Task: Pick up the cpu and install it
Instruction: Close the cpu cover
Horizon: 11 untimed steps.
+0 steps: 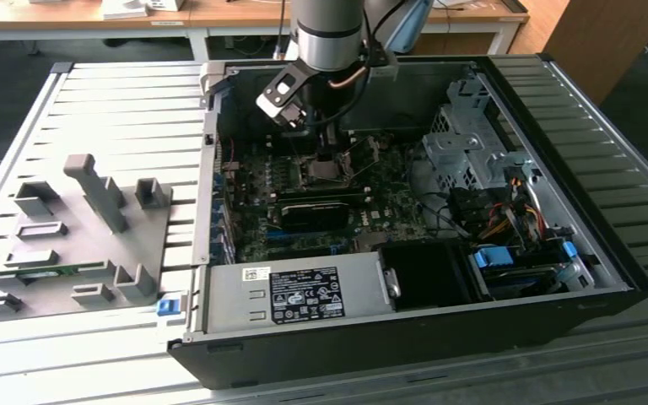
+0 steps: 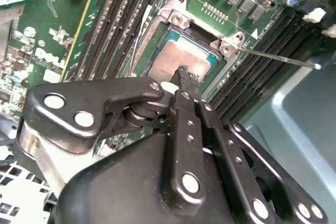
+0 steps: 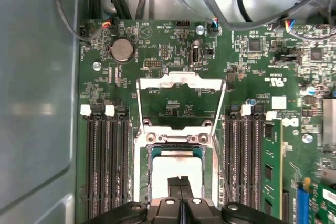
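The cpu [image 2: 170, 60] lies flat in the motherboard socket [image 2: 181, 20], its silver-grey top facing up; it appears too in the first wrist view [image 3: 176, 162]. My gripper [image 2: 184, 74] is shut, fingertips pressed together with nothing between them, right over the chip's middle and at or just above its surface; contact is not clear. In the first wrist view the joined fingers [image 3: 180, 186] cover part of the chip. The socket's metal load plate [image 3: 181, 81] stands flipped open beyond it. In the exterior view the gripper [image 1: 326, 157] reaches down into the open computer case [image 1: 414, 333].
Memory slots [image 3: 107, 161] flank the socket on both sides, and a thin lever wire [image 2: 273, 57] juts out beside it. A grey tray [image 1: 132, 253] with upright blocks sits on the exterior view's left. Power supply [image 1: 290, 295], drive cage [image 1: 465, 143] and cables [image 1: 493, 211] crowd the case.
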{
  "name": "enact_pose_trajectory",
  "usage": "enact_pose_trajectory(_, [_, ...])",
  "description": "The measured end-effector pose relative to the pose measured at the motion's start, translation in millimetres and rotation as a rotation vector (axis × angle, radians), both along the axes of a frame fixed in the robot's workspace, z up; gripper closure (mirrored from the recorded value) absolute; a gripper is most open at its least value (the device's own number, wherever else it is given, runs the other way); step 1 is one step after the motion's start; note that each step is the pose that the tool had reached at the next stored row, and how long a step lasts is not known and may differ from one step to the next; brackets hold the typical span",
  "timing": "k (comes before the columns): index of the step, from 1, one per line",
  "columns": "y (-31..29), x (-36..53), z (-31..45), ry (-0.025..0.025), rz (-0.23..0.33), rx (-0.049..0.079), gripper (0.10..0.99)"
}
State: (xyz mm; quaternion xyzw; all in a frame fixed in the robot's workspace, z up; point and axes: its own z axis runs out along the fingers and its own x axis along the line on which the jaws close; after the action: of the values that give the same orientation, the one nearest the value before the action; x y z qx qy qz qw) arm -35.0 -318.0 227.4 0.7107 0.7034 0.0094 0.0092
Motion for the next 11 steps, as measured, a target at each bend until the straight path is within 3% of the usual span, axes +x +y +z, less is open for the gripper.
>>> enact_pose_trajectory(5, [0.0,-0.1,16.7,0.0,0.0,0.001,0.98])
enact_pose_trajectory(11, [-7.3,-2.9,18.7,0.0,0.0,0.007,0.98])
